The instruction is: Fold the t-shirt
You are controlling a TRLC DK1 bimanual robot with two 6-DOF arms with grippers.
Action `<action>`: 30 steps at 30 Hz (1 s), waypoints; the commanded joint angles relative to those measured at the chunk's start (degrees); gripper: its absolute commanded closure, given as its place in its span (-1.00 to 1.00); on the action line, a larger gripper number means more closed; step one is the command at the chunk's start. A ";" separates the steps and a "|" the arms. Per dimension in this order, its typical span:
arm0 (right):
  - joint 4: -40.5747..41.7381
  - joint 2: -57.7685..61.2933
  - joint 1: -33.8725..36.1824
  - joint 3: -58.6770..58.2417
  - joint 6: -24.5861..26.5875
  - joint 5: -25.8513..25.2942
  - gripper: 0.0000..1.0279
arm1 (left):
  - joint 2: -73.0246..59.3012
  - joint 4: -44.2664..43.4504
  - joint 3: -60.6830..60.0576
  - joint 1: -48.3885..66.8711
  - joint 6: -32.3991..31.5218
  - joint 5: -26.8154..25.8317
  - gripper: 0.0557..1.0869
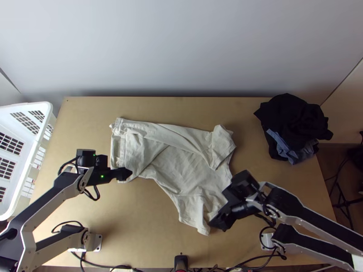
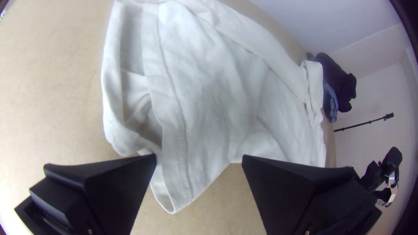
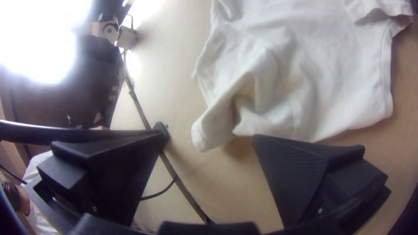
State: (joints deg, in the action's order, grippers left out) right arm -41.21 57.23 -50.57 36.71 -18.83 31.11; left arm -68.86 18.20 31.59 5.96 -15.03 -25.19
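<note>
The t-shirt (image 1: 190, 167) is on the table (image 1: 113, 226), spread out but lumpy, with its far long side looking tucked in. The left gripper (image 2: 199, 157) is at the near corner (image 2: 176, 191) of the shirt's bottom end, and its fingers are wide apart, with that corner in the gap. The right gripper (image 3: 210, 132) is wide apart too, and the near sleeve (image 1: 197, 215) is just beside its tips, on the left side in the top view. So the left arm is nearer the bottom end, and the right arm is nearer the sleeve. I think the next job is to pinch both spots and bring the near side over, away from the arms. The shirt's long way goes left to right, sloping a bit to the near side. Its bottom points left, its neck end points right, and the near sleeve sticks out to the near edge
</note>
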 commanded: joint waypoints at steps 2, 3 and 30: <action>2.54 7.10 -10.78 -0.94 0.02 0.70 -0.86 | -1.28 -1.41 0.40 0.64 -1.15 0.14 -0.87; 4.21 8.07 -11.66 -1.20 -0.51 0.70 -0.86 | -1.28 -1.41 0.40 0.64 -1.15 0.14 -0.87; 14.84 16.07 -13.77 -0.59 -0.24 -9.49 0.94 | -2.07 -3.78 0.84 1.34 -0.18 1.37 -0.87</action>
State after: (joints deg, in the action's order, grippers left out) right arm -26.59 72.99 -64.16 35.22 -19.59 22.85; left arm -71.07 14.02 32.36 7.51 -16.01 -23.81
